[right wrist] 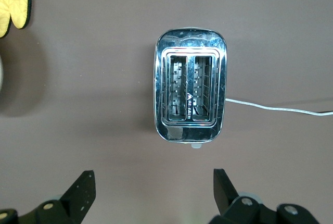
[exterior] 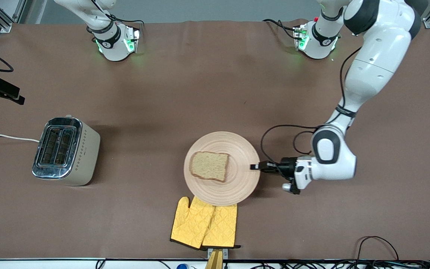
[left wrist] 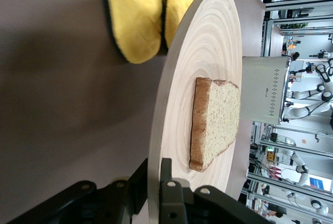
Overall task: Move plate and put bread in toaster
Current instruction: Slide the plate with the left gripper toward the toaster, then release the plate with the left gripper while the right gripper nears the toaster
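— Where's the bread [exterior: 209,166]?

— On the wooden plate [exterior: 237,186]; my left gripper [exterior: 255,167] pinches its rim.

— And your right gripper [right wrist: 154,193]?

— Fingers spread wide, hovering over the toaster [exterior: 65,150] at the right arm's end.

Left arm reaches from its base out above the table, forearm folded low, wrist turned sideways toward the right arm's end. Left gripper [exterior: 255,167] lies horizontal, fingers [left wrist: 169,195] clamped on the plate [exterior: 237,149] rim. Right arm raised; right gripper [right wrist: 154,193] points straight down over the toaster [right wrist: 190,96], fingers [right wrist: 83,190] spread wide, holding nothing.
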Action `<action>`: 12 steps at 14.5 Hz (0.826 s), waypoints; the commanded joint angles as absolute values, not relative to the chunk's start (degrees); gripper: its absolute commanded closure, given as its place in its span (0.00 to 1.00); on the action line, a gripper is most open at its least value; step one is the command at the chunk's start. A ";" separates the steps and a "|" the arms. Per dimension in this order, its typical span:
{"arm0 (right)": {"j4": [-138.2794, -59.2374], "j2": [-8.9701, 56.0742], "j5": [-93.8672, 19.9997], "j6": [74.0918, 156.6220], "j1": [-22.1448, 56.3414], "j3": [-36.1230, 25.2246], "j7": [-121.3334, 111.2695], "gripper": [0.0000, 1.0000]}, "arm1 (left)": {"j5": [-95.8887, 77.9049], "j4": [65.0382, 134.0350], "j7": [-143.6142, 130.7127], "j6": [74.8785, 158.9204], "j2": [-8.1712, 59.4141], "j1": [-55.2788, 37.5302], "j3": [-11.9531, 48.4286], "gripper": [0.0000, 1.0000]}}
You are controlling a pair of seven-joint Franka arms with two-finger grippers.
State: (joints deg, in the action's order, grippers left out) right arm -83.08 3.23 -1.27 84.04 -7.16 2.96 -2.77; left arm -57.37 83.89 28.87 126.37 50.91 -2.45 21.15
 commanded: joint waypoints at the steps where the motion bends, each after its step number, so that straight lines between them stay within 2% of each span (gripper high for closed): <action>1: -82.44 3.69 -0.70 83.41 -8.44 3.96 -2.64 0.00 | -62.47 81.65 28.92 130.23 52.29 -6.75 21.27 0.98; 5: -82.62 4.48 -0.79 84.28 -8.62 3.96 -2.64 0.00 | -72.93 79.46 29.18 139.73 55.18 -15.62 21.27 0.98; 12: -88.49 5.63 -1.67 89.20 -6.33 4.22 -0.36 0.00 | -76.99 76.20 29.71 147.12 59.15 -22.93 21.27 0.96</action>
